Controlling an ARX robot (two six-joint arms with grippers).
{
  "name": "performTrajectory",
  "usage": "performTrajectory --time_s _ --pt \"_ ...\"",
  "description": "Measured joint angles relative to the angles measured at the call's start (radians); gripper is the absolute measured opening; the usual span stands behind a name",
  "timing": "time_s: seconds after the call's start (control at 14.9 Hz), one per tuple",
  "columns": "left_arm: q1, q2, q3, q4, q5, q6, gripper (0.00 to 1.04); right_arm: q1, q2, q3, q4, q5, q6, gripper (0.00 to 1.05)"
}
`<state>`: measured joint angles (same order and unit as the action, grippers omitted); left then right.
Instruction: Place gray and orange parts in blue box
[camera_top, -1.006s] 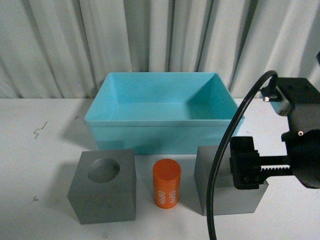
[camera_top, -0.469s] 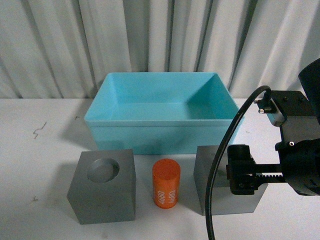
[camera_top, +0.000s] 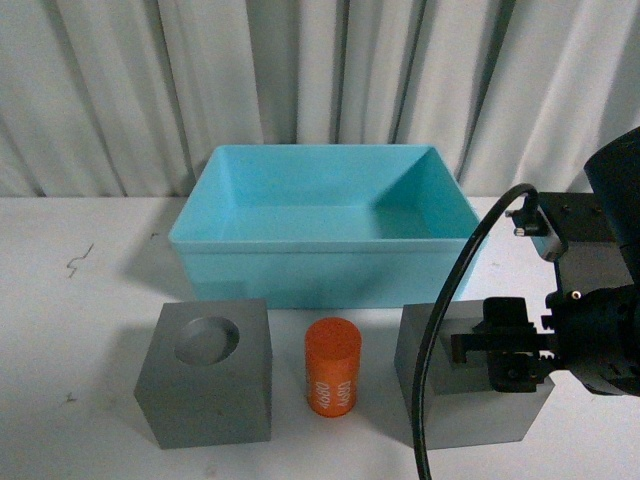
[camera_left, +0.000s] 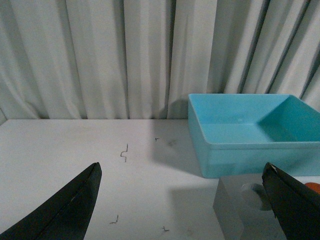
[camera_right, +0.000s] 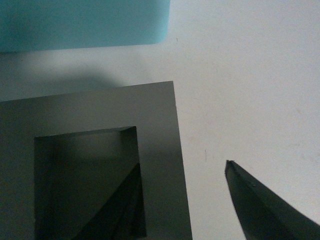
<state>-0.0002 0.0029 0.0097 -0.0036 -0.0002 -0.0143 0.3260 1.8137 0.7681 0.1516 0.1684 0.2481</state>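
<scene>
Gray cube with rectangular recess (camera_top: 490, 420) at front right of the white table (camera_top: 60, 330), just before the right front corner of the blue box (camera_top: 320, 265), which holds none of the parts. The right gripper (camera_top: 500, 358) sits over this cube with its jaws apart. The right wrist view shows one finger (camera_right: 117, 212) down inside the rectangular recess and the other (camera_right: 260, 205) outside the cube's wall, above bare table, so the wall lies between them unclamped.

The orange cylinder (camera_top: 332, 365) stands upright just left of this cube, its white digits facing the camera. The gray cube with round recess (camera_top: 205, 385) stands further left, and all three parts stand apart in a row in front of the box.

The left gripper (camera_left: 181, 167) is spread wide and holds nothing, seen only in its own wrist view, above the table left of the box. A black cable (camera_top: 430, 380) crosses the right cube. A pale curtain (camera_top: 130, 90) closes the background.
</scene>
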Motion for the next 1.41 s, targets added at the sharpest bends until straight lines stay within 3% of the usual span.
performTrajectory --time_s 0.2,0.47,0.67,0.8,1.01,1.21,1.41 --pt "0.000 0.000 0.000 0.000 0.000 0.000 0.98 -0.013 -0.030 -0.028 -0.004 0.000 0.003 0.20" --pt "0.000 0.000 0.000 0.000 0.000 0.000 0.98 -0.064 -0.390 0.004 -0.166 -0.032 -0.057 0.19" --pt "0.000 0.000 0.000 0.000 0.000 0.000 0.98 -0.134 -0.429 0.224 -0.095 -0.076 -0.138 0.19" --pt "0.000 0.000 0.000 0.000 0.000 0.000 0.98 -0.165 -0.288 0.357 -0.040 -0.078 -0.171 0.19" --pt "0.000 0.000 0.000 0.000 0.000 0.000 0.98 -0.142 -0.023 0.543 -0.026 -0.072 -0.161 0.19" --pt "0.000 0.000 0.000 0.000 0.000 0.000 0.98 -0.096 0.218 0.784 -0.063 -0.086 -0.048 0.19" --pt "0.000 0.000 0.000 0.000 0.000 0.000 0.98 -0.069 0.389 0.882 -0.146 -0.092 0.044 0.18"
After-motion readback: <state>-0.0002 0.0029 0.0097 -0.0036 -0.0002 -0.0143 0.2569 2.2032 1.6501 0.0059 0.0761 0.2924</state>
